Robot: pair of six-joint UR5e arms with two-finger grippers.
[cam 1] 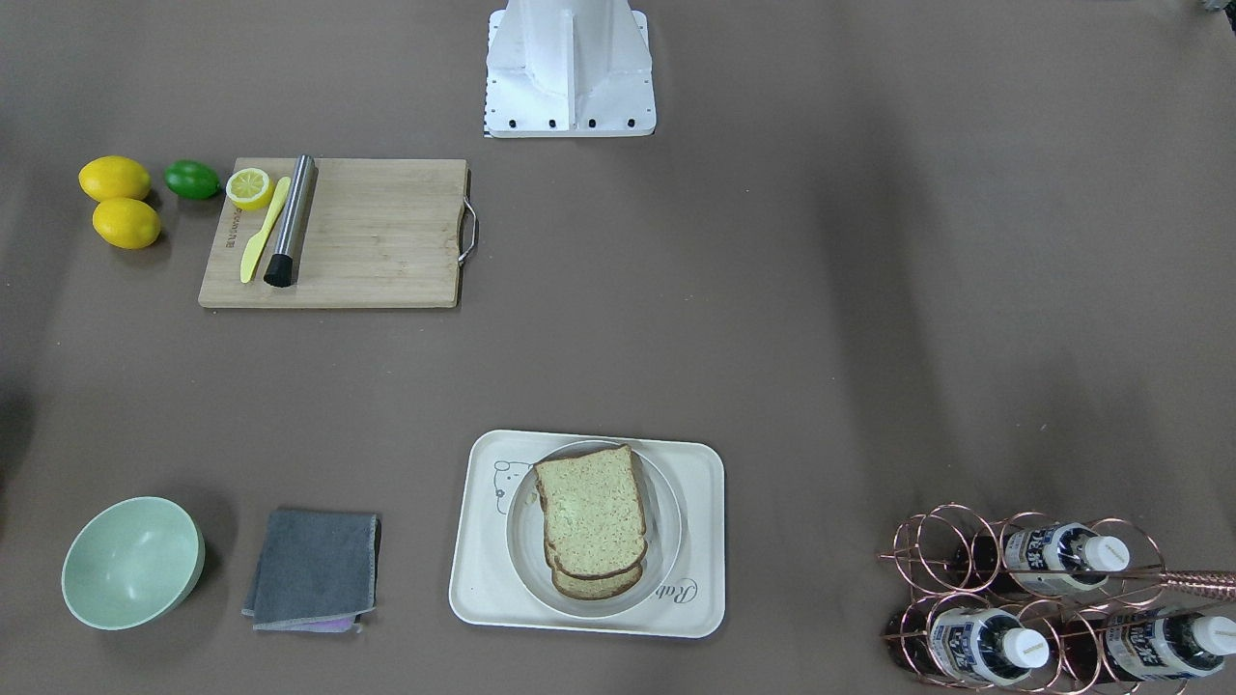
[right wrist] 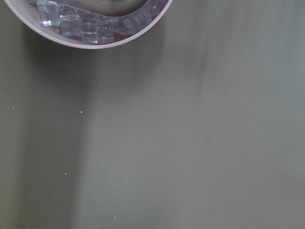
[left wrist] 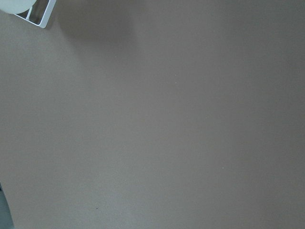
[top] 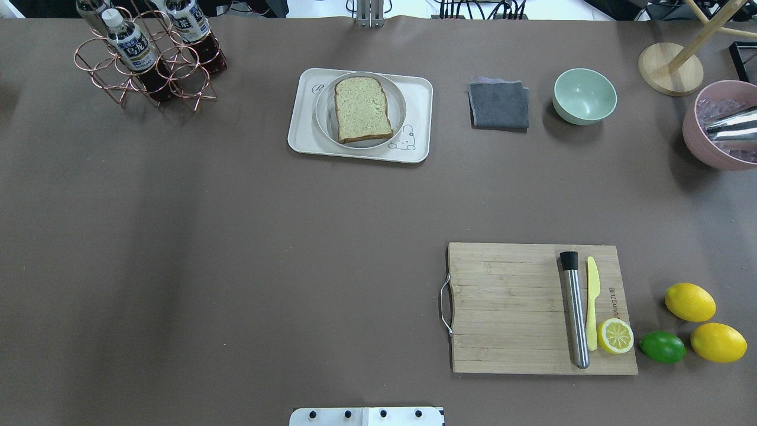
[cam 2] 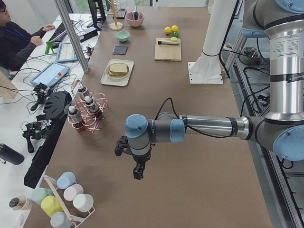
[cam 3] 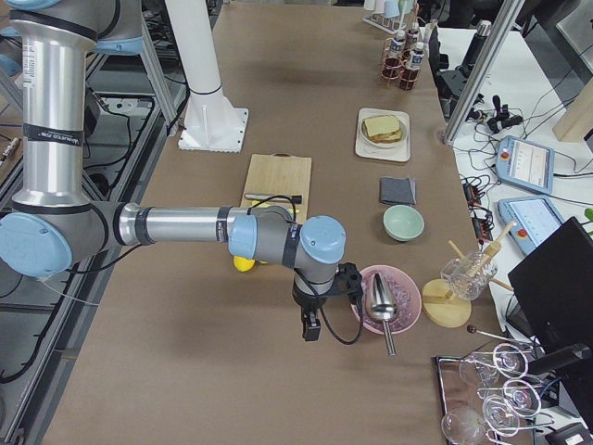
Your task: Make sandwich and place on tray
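The sandwich is two stacked slices of brown-crusted bread on a round white plate. The plate stands on the cream tray at the table's far middle. All three also show in the overhead view: sandwich, plate, tray. No egg shows between the slices. My left gripper hangs over bare table far from the tray. My right gripper hangs beside the pink bowl. Both show only in side views, so I cannot tell if they are open or shut.
A wooden cutting board carries a steel muddler, a yellow knife and a lemon half. Two lemons and a lime lie beside it. A grey cloth, green bowl, bottle rack and pink ice bowl line the far side.
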